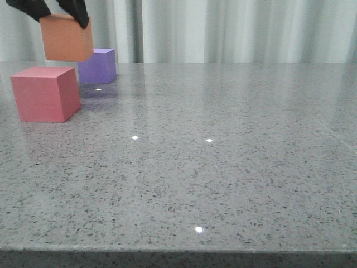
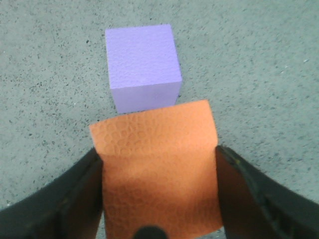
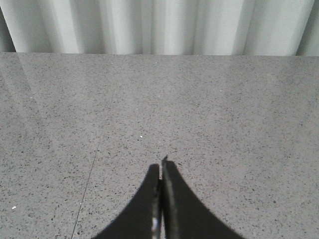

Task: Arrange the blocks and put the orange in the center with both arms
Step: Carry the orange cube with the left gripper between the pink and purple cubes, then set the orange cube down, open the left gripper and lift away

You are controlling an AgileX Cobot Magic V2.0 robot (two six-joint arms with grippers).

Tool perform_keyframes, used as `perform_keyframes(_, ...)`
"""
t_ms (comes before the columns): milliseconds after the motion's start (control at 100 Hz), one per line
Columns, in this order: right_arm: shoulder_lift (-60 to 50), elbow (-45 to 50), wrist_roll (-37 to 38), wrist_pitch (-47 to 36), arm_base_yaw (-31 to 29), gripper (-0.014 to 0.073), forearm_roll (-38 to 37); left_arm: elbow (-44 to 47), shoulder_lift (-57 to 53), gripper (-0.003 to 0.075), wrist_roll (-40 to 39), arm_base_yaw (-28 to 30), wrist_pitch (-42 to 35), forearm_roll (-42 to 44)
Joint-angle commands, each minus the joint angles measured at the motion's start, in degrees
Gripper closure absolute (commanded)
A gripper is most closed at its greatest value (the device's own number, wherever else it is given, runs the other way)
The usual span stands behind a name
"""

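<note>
My left gripper (image 1: 54, 12) is shut on the orange cube (image 1: 67, 38) and holds it in the air at the far left, above the table. The left wrist view shows the orange cube (image 2: 159, 174) clamped between both black fingers (image 2: 70, 199), with the purple cube (image 2: 143, 64) on the table just beyond it. In the front view the purple cube (image 1: 97, 65) stands at the back left and the red-pink cube (image 1: 46, 93) stands nearer, in front of it. My right gripper (image 3: 160, 169) is shut and empty over bare table; it does not show in the front view.
The grey speckled table (image 1: 223, 167) stretches to the right and front of the cubes. A pale curtain (image 1: 234, 28) hangs behind the table's far edge. The table's front edge runs along the bottom of the front view.
</note>
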Motion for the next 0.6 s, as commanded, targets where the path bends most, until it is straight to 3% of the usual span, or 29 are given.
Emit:
perform_keyframes(0, -0.3, -1.5, -0.6, -4.9, -0.5, 0.0662, -0.5, 0.2, -2.4, 0.0419, 1.0, 0.1, -5.7, -0.8)
perform_keyframes(590, -0.3, -1.5, -0.6, -4.9, -0.5, 0.0662, -0.5, 2.5, 3.6, 0.0419, 1.0, 0.1, -9.5, -2.7)
